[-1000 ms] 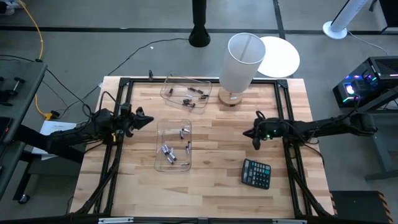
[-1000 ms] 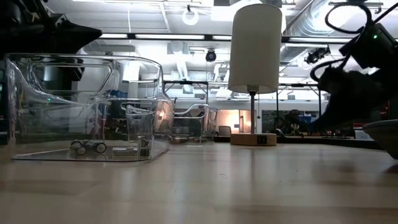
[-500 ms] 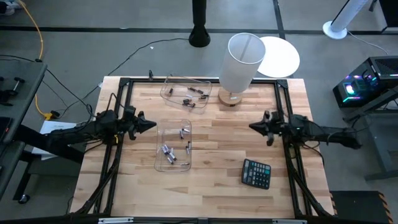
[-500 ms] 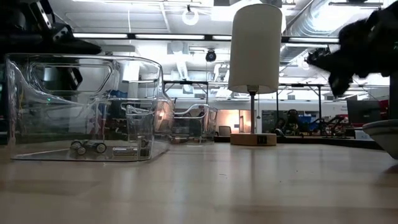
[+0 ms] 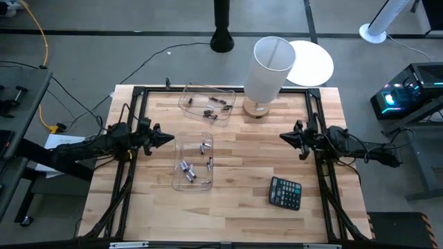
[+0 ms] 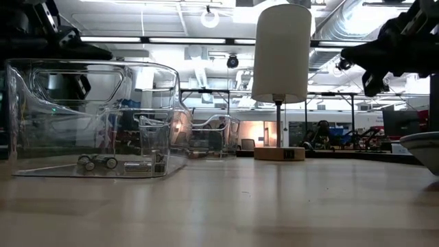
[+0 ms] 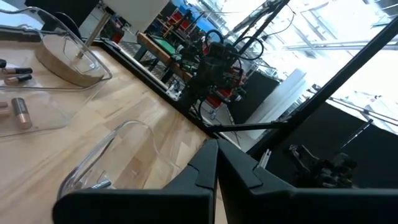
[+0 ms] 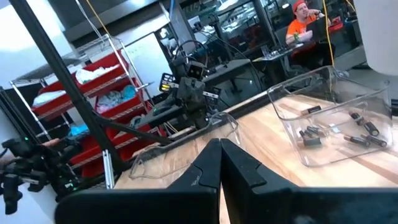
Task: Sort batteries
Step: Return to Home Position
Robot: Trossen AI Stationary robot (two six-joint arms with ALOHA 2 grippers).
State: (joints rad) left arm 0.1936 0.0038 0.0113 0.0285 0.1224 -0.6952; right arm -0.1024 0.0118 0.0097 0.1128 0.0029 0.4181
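Clear plastic bins (image 5: pixel 174 162) left of centre hold every battery (image 5: pixel 186 168) we see, none loose on the table (image 5: pixel 242 173), so we judge sorting finished, while the left gripper (image 5: pixel 168 138) and right gripper (image 5: pixel 282 137) hover clenched and empty at mid-left and mid-right.

On the table (image 5: pixel 242 173), the far bin (image 5: pixel 188 97) sits by the far edge with the lamp (image 5: pixel 268 68) just to its right, and the near bin (image 5: pixel 176 164) lies in front of it; batteries (image 5: pixel 185 168) lie in both. The calculator (image 5: pixel 285 192) lies toward the near right corner. The left pincer (image 5: pixel 168 137) hangs just left of the near bin, the right pincer (image 5: pixel 282 137) behind the calculator.
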